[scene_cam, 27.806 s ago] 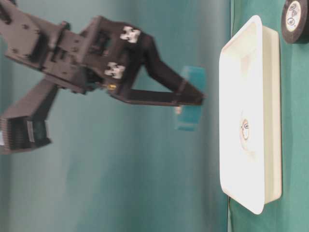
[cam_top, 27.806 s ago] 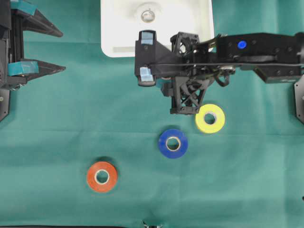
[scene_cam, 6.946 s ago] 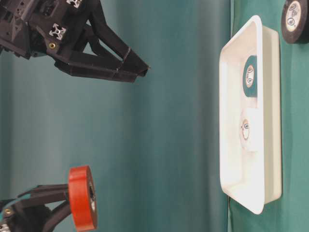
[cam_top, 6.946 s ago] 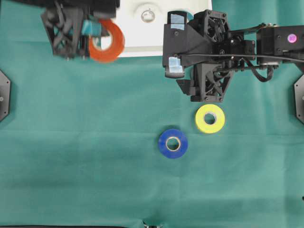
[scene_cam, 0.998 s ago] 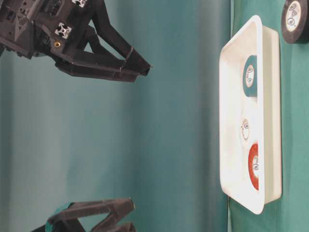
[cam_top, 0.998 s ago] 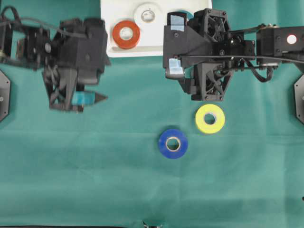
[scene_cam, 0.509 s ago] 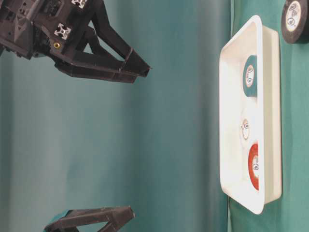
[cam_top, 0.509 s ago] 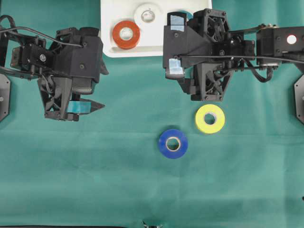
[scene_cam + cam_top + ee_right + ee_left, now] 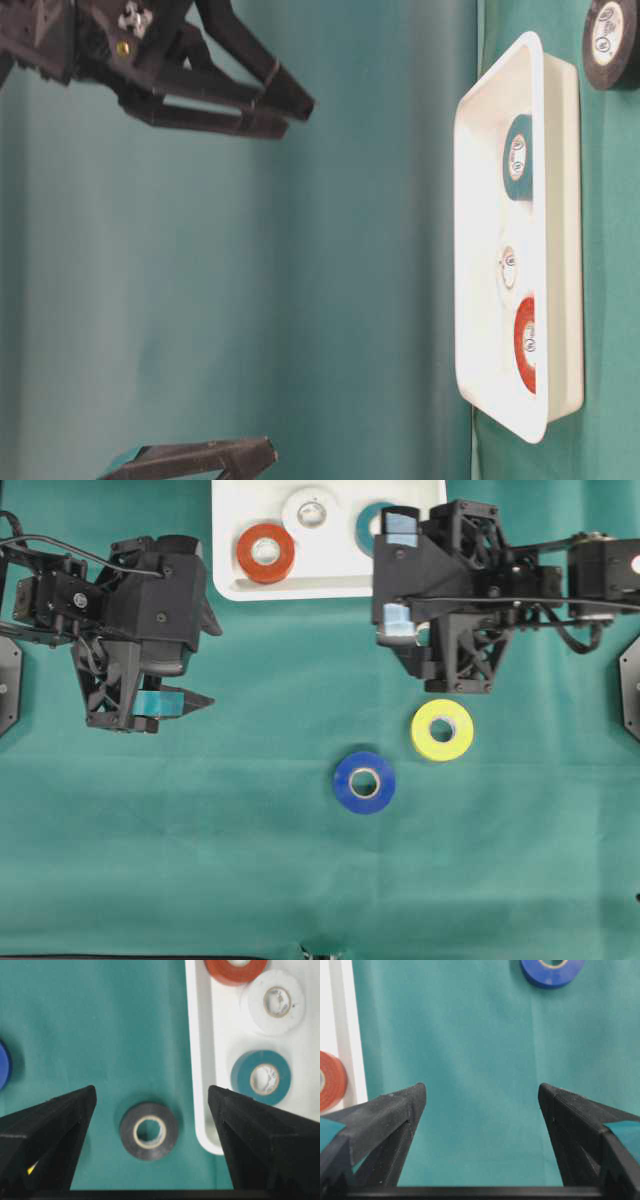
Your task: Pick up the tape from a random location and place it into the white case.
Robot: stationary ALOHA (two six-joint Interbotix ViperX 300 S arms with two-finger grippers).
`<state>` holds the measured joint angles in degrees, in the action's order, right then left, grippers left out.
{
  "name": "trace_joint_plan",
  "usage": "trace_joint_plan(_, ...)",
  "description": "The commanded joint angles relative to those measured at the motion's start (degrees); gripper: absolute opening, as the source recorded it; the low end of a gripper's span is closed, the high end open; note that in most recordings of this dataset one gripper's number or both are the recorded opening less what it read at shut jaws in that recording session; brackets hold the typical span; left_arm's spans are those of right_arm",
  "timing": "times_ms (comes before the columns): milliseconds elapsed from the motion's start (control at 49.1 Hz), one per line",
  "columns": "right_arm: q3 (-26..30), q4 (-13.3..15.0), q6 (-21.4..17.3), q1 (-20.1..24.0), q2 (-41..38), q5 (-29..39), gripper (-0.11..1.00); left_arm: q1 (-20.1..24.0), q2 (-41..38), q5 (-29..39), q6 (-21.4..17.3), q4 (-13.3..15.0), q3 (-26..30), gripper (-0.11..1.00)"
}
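A: Both arms have shifted: the right gripper (image 9: 392, 585) slid right, uncovering the teal roll (image 9: 372, 522); the left gripper (image 9: 170, 702) drew back left.

B: Holding anything?

A: No, both spread wide and empty. The case (image 9: 232, 580), far centre, keeps red (image 9: 265, 552), white (image 9: 311, 511) and teal rolls together; yellow (image 9: 442, 729), blue (image 9: 364, 782) and black (image 9: 149, 1131) wait on the cloth.

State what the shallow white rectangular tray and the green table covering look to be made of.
Shallow white rectangular tray: probably moulded plastic, smooth with a slight sheen, judging by its rounded corners and raised rim.
Green table covering: likely woven cloth, matte, showing faint creases and no reflections.
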<state>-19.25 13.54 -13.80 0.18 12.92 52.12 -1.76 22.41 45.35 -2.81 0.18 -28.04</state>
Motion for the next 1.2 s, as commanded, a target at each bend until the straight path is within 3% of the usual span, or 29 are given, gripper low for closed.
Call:
trace_joint_plan(0,-0.7,0.2,-0.1,0.2,2.9,-1.2,0.90,0.4,1.7,-1.1,0.1,0.0,0.2,0.98)
trace_joint_plan(570,-9.4,0.2,-0.1,0.2,14.2,-4.7,0.90,1.1,3.7,-3.7,0.2,0.0,-1.8,0.98)
trace_joint_plan(1182,-10.3,0.0,-0.1,0.2,15.7,-6.1,0.90,1.1,3.8,-4.0,0.2,0.0,-1.8,0.98)
